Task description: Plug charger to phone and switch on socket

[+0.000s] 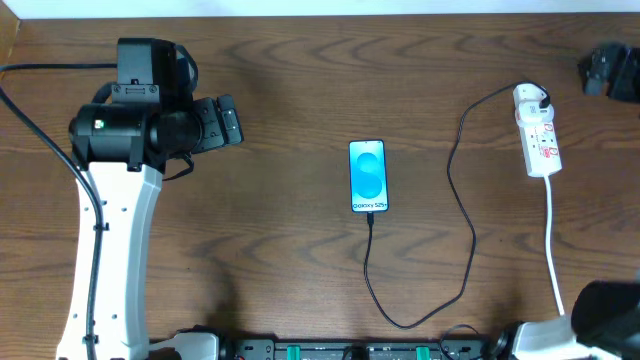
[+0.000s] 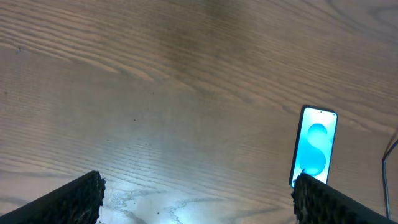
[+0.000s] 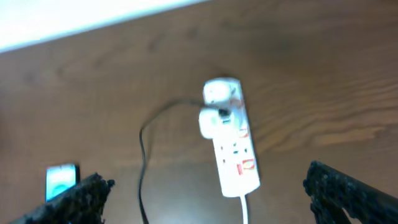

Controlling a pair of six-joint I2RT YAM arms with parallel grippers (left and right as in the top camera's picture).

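step: charger (image 1: 473,245) seemingly sitting in phone (image 1: 368,176), frame centre; switching pending.
socket (image 1: 538,135): lying upper right.
left end effector (image 2: 198,182): gaping wide.
right end effector (image 3: 208,177): gaping wide.
next: probably right one reaching, switching socket on.

White left arm (image 1: 110,250), black left gripper (image 2: 198,202)

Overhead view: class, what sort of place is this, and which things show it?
Probably a robot test bench: a dark wood-grain table, a white-and-black robot arm reaching over it, and a slim black-framed smartphone and a narrow white power strip lying on it.
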